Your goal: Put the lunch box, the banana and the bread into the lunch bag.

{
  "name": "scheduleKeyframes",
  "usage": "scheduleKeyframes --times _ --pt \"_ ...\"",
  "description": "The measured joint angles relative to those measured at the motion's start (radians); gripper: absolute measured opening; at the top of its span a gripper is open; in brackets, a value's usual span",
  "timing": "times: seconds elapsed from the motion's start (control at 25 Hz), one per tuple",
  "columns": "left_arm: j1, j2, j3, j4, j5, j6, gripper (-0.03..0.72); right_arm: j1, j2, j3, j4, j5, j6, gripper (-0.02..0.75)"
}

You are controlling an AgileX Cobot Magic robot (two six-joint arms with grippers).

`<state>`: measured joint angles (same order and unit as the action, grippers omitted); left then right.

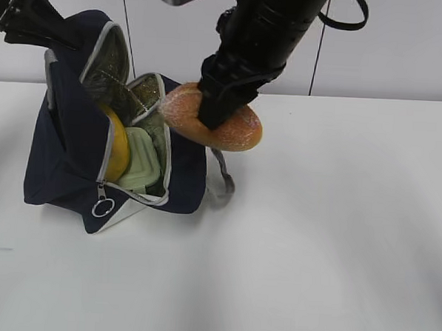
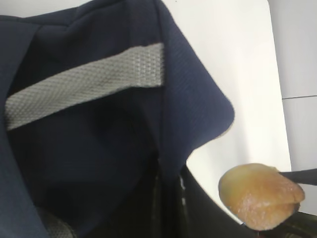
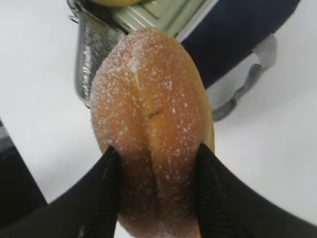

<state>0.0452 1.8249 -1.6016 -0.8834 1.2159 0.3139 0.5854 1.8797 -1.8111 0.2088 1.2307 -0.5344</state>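
Nearest, white table [image 1: 335,253] bare in front. Then lunch bag [image 1: 58,164] lying unzipped, mouth facing fwd, w/ banana [image 1: 118,149] and lunch box [image 1: 141,161] inside. Just right of opening, bread [image 1: 216,119] in air, long axis across, clamped by right gripper [image 1: 224,110]. Furthest back-left, left gripper [image 1: 17,18] clenched on bag fabric.

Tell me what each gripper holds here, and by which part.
The right gripper clamps the bread across its sides at the middle. The left gripper's fingers are shut; it seems to hold the lunch bag up by its top.
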Motion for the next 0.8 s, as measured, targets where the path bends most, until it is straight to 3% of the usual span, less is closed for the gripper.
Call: scheduleKeyframes --times 0.48,0.8 --pt "0.0 0.0 0.0 0.0 0.0 0.0 -0.017 0.0 0.056 -0.005 0.397 -0.31 0.039 0.327" --pt "0.0 0.0 0.0 0.0 0.0 0.0 -0.017 0.0 0.161 -0.005 0.423 -0.426 0.082 0.326"
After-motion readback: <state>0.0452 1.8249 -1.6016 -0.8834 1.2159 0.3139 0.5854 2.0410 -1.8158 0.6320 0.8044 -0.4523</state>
